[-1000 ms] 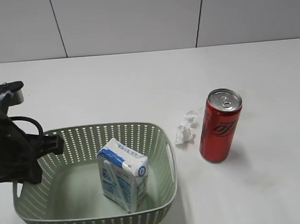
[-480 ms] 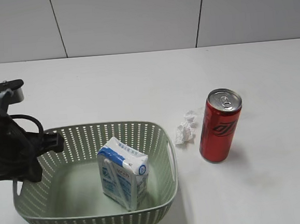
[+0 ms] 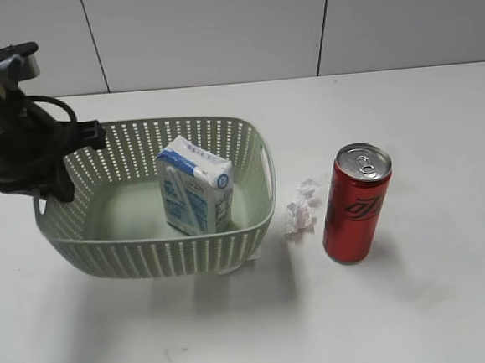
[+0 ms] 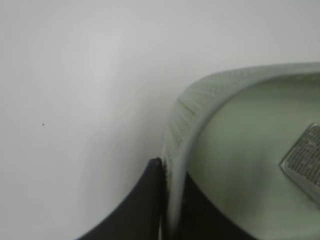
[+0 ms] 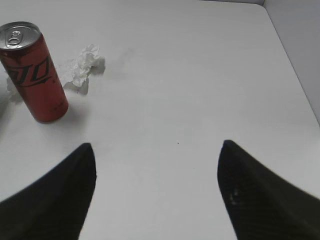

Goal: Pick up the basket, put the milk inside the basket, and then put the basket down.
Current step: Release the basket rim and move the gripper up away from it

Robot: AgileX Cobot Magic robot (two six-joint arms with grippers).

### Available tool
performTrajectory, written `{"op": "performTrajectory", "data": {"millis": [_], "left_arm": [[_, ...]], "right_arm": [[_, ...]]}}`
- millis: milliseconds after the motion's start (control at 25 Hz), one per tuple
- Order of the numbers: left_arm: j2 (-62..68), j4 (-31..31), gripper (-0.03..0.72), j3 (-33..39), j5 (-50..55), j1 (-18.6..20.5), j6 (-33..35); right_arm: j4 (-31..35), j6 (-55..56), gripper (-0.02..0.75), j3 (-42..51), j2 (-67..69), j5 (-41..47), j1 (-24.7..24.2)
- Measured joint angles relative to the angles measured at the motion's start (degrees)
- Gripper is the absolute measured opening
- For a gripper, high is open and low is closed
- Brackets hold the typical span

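Left tool [image 3: 48, 192] is clamping the basket [image 3: 160, 253] by its left rim, w/ rim sitting between the two fingers [image 4: 137, 200]. Basket is hanging clear of the white counter [image 3: 420, 302], shadow beneath. Milk [image 3: 196, 186] is standing inside, right of the tool. Right tool [image 5: 155, 192] is hovering w/ fingers apart over bare counter, red can [image 3: 355, 204] & crumpled paper [image 3: 300, 207] nearby. Pale panelled wall behind.

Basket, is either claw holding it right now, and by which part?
The left claw grips the basket by its left-end rim; the right claw holds nothing.
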Motion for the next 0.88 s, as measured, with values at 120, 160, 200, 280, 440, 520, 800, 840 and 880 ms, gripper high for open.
{"op": "performTrajectory", "data": {"millis": [120, 160, 200, 280, 440, 520, 800, 840, 880], "left_arm": [[5.09, -0.12, 0.008, -6.64, 1.65, 1.19, 2.25], [6.57, -0.19, 0.008, -9.01, 1.64, 1.47, 3.02], [8.41, -0.19, 0.008, -11.04, 1.64, 1.67, 3.54], [11.95, -0.19, 0.008, -15.81, 1.61, 1.79, 4.27], [19.42, -0.43, 0.008, -24.79, 1.95, 1.79, 5.3], [24.13, -0.68, 0.008, -29.49, 3.2, 2.02, 6.01], [37.15, -1.21, 0.008, -42.84, 7.92, 2.86, 8.44], [37.84, -1.78, 0.008, -43.45, 7.74, 2.98, 8.44], [38.21, -2.39, 0.008, -43.79, 7.46, 2.98, 8.44]], "right_arm": [[0.0, 0.0, 0.593, 0.05, -0.05, 0.05, 0.06], [0.0, -0.06, 0.593, 0.05, -0.05, 0.05, 0.06], [0.0, -0.04, 0.593, 0.05, -0.05, 0.05, 0.06], [0.0, -0.04, 0.593, 0.05, -0.05, 0.05, 0.06], [0.0, -0.04, 0.591, 0.05, -0.05, 0.05, 0.06], [0.0, -0.04, 0.591, 0.05, -0.05, 0.05, 0.06], [0.0, -0.04, 0.591, 0.05, -0.05, 0.07, 0.06], [0.0, -0.04, 0.592, 0.05, -0.05, 0.07, 0.06], [0.0, -0.04, 0.592, 0.05, -0.05, 0.07, 0.06]]}}
